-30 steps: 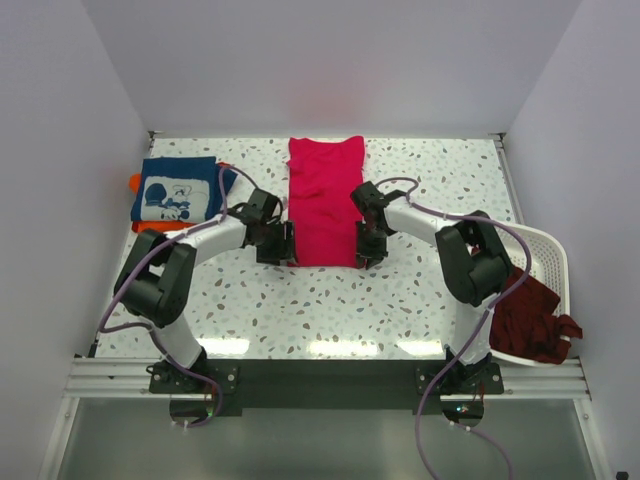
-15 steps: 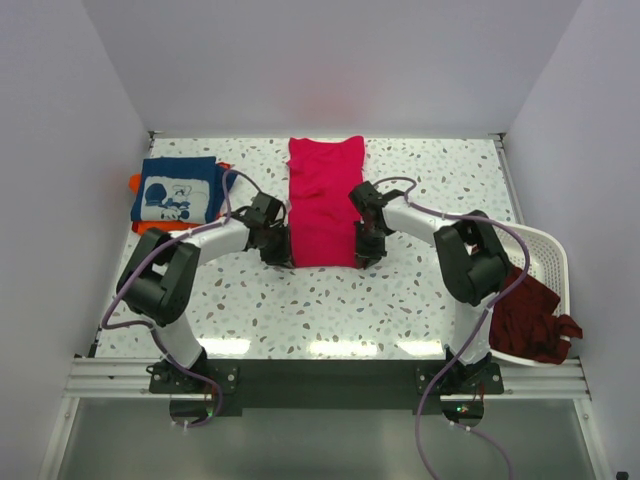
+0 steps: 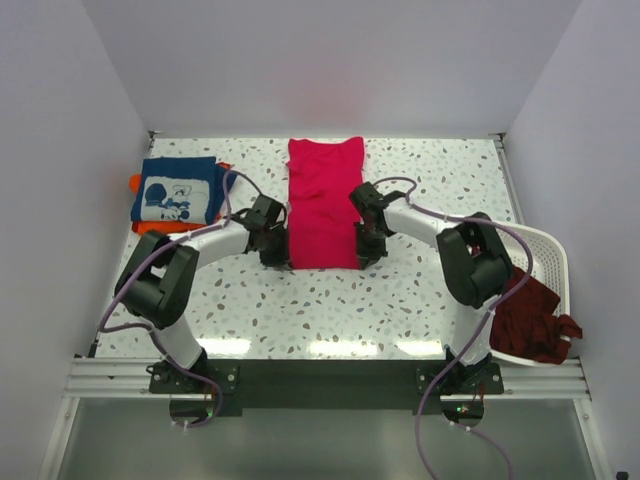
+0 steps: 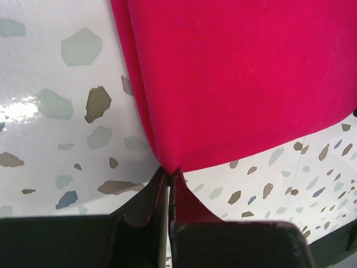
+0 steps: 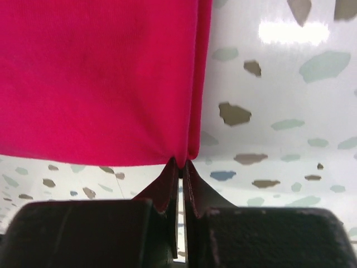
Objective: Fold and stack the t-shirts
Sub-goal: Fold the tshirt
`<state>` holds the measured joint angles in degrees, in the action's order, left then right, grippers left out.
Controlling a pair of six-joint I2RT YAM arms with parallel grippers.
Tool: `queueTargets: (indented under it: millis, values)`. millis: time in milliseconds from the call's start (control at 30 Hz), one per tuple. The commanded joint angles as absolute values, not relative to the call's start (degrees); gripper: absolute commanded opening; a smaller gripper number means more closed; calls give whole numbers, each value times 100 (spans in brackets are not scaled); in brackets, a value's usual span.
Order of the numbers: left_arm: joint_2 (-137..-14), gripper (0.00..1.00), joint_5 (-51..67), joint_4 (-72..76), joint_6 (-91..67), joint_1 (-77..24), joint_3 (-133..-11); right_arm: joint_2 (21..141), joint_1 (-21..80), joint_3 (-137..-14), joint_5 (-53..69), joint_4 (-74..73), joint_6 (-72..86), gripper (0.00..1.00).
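A crimson-pink t-shirt (image 3: 323,205) lies flat in a long strip at the table's middle. My left gripper (image 3: 280,257) is shut on its near left corner, and the pinched pink cloth (image 4: 234,84) shows right at the gripper (image 4: 169,171) tips. On the other side my right gripper (image 3: 366,257) is shut on the near right corner, where the same shirt (image 5: 100,78) bunches into the gripper (image 5: 179,163). A folded navy t-shirt (image 3: 178,189) with white print rests on an orange one (image 3: 140,226) at the far left.
A white laundry basket (image 3: 545,262) sits at the right edge with a dark maroon t-shirt (image 3: 528,315) hanging over its rim. White walls close in the speckled table (image 3: 300,310) on three sides.
Both grippers closed on the pink shirt's near corners. The left gripper shifted slightly right onto the cloth edge.
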<state>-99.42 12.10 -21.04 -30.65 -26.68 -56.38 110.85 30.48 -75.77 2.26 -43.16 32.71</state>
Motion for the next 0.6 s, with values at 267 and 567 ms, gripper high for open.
queueTargets:
  millis: [267,567]
  values:
    - [-8616,0,748,-2259,-3278,-3392,-4606,9485,3208,-6444,132,-4676,3006,0]
    - [-6911,0,440,-2645,-4297,-4112,-3701,7876,3577,-5397,184,-5229,3243,0]
